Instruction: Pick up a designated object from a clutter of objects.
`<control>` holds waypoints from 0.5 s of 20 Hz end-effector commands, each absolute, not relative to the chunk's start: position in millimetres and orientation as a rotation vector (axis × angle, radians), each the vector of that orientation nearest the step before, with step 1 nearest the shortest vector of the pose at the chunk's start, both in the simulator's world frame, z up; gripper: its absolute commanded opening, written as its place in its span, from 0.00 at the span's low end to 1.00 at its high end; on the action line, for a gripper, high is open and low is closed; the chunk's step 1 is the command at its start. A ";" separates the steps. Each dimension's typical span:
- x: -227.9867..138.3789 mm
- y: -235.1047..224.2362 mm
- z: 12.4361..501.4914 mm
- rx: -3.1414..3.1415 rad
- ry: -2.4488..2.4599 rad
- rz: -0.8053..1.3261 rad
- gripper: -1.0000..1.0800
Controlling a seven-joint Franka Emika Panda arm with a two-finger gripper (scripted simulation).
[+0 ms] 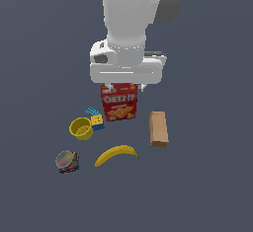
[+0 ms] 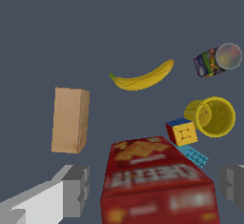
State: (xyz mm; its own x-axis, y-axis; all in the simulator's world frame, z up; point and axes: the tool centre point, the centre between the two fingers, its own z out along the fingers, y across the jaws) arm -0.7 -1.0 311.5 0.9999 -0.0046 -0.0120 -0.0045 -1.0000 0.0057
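Yellow banana (image 1: 117, 154) lies untouched on the worktop (image 1: 207, 186), well apart from the tool (image 1: 125, 86), beyond the red box (image 1: 118, 102). The tool hangs wide, empty; approach and grasp remain.

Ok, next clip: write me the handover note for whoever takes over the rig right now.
Gripper: open, empty, fingers either side of the red Cheez-It box, hanging above it.
Banana: lying flat on the floor, untouched, clear of its neighbours. In the exterior view the yellow cup and can are to its left, the tan box to its right, the small blocks beside the cup.
Done: nothing grasped yet.
Left: move over the banana, descend, close on it, lift.
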 end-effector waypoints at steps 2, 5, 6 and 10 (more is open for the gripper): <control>-0.9 -1.0 311.4 3.136 -0.006 -0.020 0.96; -3.2 0.4 309.1 3.136 0.010 -0.037 0.96; -4.5 1.2 307.8 3.136 0.019 -0.047 0.96; -8.0 3.3 304.0 3.136 0.042 -0.074 0.96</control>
